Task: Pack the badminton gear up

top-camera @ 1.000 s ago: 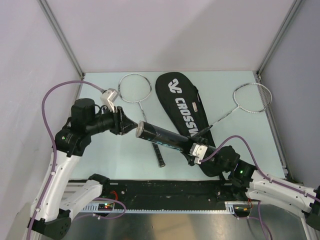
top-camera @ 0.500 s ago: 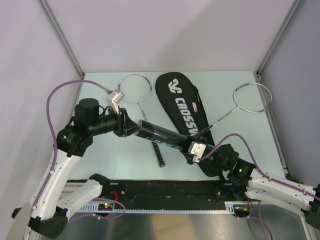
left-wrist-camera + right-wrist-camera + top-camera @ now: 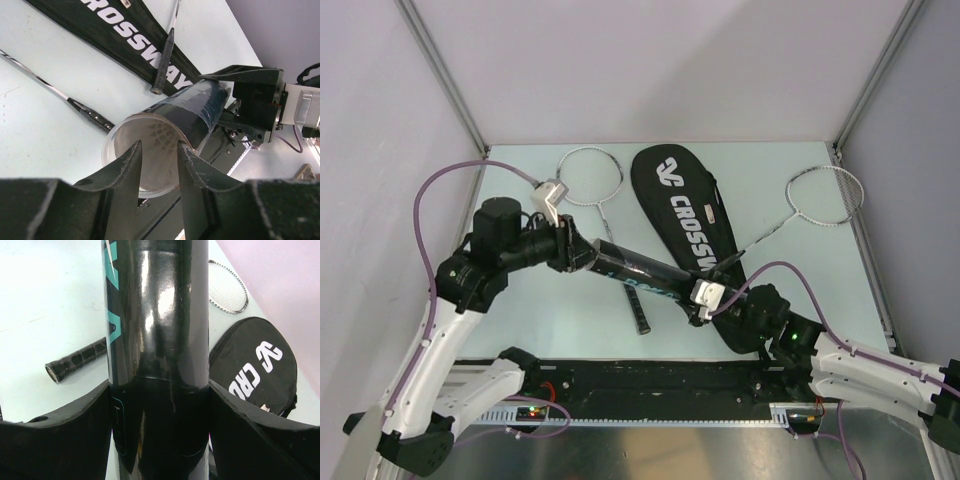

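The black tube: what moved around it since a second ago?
The left gripper slid right, up to the open mouth of the black tube. The right gripper, clamped on the tube's other end, nudged it slightly left. Both racquets and the bag stayed put.

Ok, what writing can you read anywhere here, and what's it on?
"CROSSW", remainder covered: white letters on the black bag, top view.
"ROSSWAY": same bag, left wrist view.
"CRO" beside a logo: same bag, right wrist view.
Teal markings on the tube: unreadable.
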Available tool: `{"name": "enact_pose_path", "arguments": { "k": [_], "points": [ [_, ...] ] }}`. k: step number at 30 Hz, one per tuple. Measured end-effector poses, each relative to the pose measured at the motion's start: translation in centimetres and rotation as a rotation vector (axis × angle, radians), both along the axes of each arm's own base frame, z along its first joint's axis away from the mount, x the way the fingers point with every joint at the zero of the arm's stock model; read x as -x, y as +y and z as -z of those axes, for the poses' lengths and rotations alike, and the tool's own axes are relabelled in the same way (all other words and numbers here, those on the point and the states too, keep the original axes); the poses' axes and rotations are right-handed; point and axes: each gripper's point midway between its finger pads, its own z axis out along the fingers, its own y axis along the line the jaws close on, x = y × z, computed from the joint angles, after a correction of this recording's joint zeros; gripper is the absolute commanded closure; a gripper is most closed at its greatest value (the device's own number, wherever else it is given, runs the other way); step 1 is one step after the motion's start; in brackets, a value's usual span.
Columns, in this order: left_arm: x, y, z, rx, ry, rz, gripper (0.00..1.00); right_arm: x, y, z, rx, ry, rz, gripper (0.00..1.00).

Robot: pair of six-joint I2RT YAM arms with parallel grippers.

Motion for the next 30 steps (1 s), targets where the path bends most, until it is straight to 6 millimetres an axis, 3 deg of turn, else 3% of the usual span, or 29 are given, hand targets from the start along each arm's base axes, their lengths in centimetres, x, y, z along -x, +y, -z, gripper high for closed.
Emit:
{"name": "enact_pose_path", "arguments": {
  "k": [4,11,15,30],
  "points": [
    [-0.3,0.4,-1.0,0.008,-0.015,-0.043,0.56,0.1,0.2,-0.6,-0.02,-0.004,-0.009,0.95],
    [-0.8,1.4,-5.6,0.034,-0.124,-0.114,0.54,0.6,0.0,-2.5,-0.081,-0.029,-0.022,0.96],
    [-0.9,2.2,-6.8,0.025,-0.156,-0.157,0.55,0.7,-0.1,-3.1,-0.098,-0.037,-0.027,0.96],
    [-0.7,2.6,-5.1,-0.019,-0.098,-0.166,0.65,0.9,-0.4,-4.0,-0.128,-0.052,-0.031,0.96]
  ]
}}
